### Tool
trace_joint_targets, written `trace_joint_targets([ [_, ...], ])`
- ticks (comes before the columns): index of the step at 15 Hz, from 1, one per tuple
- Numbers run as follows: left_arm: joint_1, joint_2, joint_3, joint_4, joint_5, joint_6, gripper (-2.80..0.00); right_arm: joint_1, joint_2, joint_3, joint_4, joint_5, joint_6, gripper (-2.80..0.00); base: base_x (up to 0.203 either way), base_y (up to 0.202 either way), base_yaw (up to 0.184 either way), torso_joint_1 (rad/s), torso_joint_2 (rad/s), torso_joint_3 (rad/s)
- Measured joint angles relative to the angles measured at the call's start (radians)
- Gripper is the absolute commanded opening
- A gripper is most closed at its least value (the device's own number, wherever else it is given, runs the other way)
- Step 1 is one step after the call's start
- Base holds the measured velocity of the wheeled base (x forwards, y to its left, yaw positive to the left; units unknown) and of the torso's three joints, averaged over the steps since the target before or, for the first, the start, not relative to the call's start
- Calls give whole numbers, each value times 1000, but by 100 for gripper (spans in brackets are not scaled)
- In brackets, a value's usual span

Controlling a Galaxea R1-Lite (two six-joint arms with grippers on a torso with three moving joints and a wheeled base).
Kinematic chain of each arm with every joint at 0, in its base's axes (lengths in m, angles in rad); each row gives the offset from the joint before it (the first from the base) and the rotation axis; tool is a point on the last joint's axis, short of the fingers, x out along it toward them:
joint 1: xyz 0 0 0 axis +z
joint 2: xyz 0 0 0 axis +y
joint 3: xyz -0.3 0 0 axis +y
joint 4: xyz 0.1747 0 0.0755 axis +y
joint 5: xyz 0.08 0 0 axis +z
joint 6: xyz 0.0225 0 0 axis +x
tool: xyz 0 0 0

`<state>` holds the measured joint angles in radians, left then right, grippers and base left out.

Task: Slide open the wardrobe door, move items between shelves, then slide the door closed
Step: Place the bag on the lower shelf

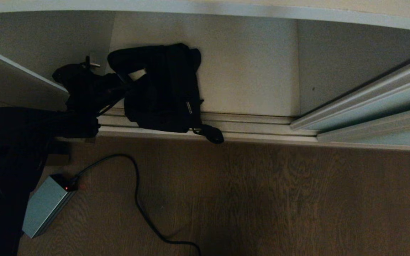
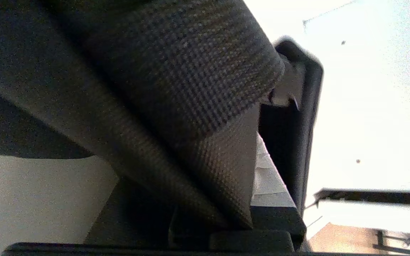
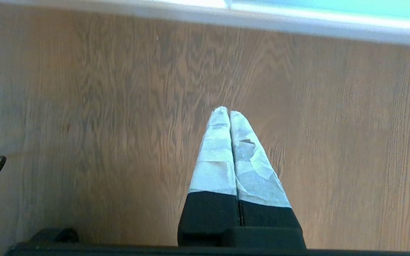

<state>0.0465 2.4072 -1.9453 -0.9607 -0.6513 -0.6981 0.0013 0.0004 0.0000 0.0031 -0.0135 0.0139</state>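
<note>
The black fabric bag [image 1: 166,92] with a small white label sits at the wardrobe's front edge, partly over the bottom rails, one strap end dangling toward the floor. My left gripper [image 1: 117,83] reaches in from the left and is shut on the bag's webbing strap [image 2: 190,89], which fills the left wrist view. One taped finger [image 2: 272,177] shows beside the strap; the other is hidden. The white bottom shelf [image 1: 247,71] lies behind the bag. The sliding wardrobe door [image 1: 386,106] stands pushed to the right. My right gripper [image 3: 225,113] hangs shut and empty over the floor.
A grey box [image 1: 45,209] with a red light lies on the wood floor [image 1: 279,199] at the left, and its black cable [image 1: 137,199] loops toward the middle. The door rails [image 1: 255,124] run along the wardrobe front. A white board [image 1: 20,67] slants in at the left.
</note>
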Motion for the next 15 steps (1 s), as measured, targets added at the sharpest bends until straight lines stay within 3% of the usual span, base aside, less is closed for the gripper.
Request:
trace_joint_targets([
  [6,1,0,-2,-6,6,9,-280,0,0,0,0,0,0,-280,178,0,1,1,1,4],
  [12,6,-9,-1,-36,85,39,-280,0,0,0,0,0,0,-280,0,0,0,0,0,0],
  [15,7,-15,-1,-36,154,105,-280,0,0,0,0,0,0,-280,0,0,0,0,0,0],
])
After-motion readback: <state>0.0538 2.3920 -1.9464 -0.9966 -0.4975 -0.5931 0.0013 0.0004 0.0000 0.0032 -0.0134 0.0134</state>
